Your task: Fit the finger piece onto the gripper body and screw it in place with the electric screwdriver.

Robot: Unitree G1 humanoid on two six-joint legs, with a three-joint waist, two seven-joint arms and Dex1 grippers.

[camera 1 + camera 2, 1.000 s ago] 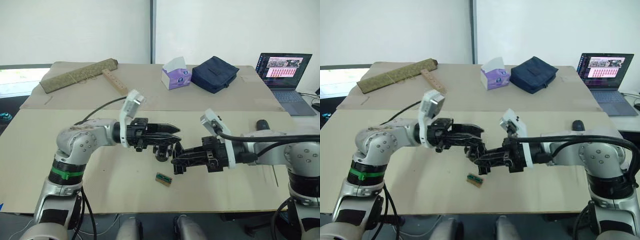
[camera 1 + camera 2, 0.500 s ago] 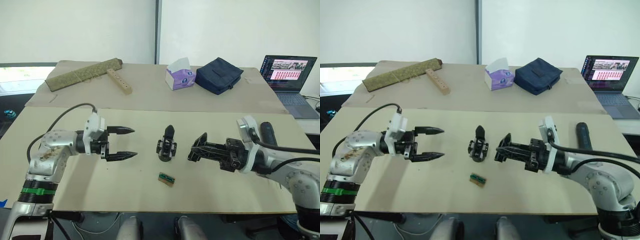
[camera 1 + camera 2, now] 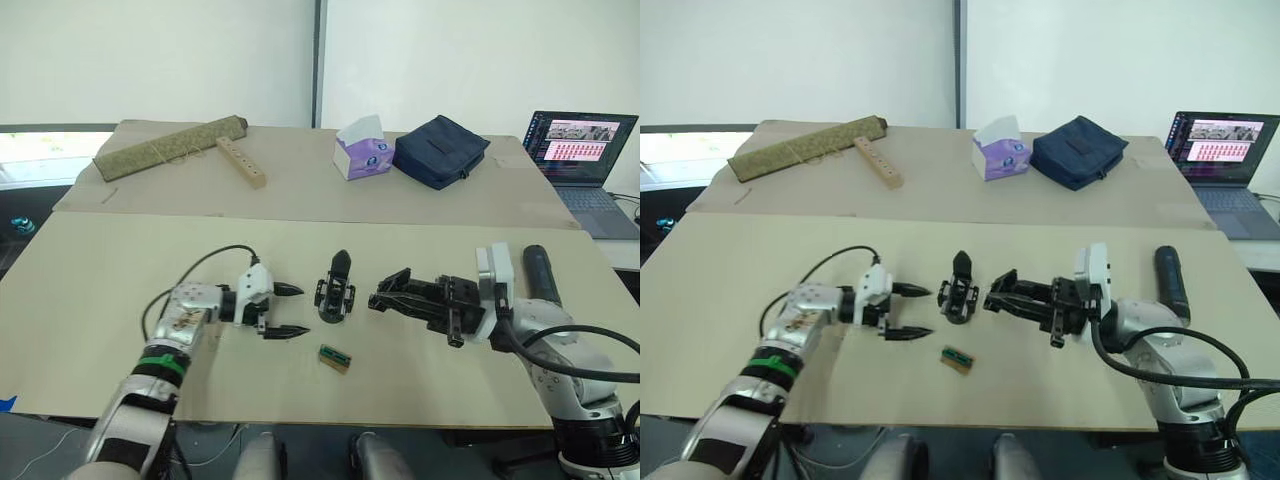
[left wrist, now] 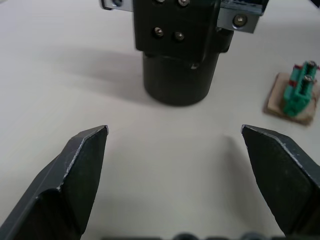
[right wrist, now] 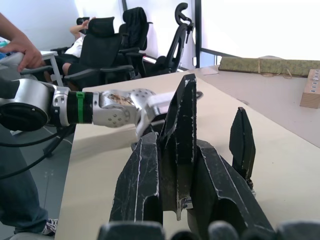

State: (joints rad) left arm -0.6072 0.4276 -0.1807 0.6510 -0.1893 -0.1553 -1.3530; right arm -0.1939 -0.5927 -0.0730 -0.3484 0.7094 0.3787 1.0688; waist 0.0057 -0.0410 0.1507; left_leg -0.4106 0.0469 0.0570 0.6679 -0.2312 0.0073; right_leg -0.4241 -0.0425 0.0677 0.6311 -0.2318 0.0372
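Note:
The gripper body stands upright mid-table, its pointed finger up. My left gripper lies low on the table just left of it, open and holding nothing. In the left wrist view its fingers spread wide before the gripper body's round base. My right gripper hovers just right of the body, shut on the finger piece, a black wedge clamped upright between its fingers. The electric screwdriver lies on the table at the far right, beside my right arm.
A small green block lies in front of the gripper body. At the back are a rolled mat, a wooden bar, a tissue box, a dark bag and a laptop. A person's hand shows beyond the table.
My left gripper has moved right and lower, close to the gripper body, still open. My right gripper has edged left toward the body, still holding the piece.

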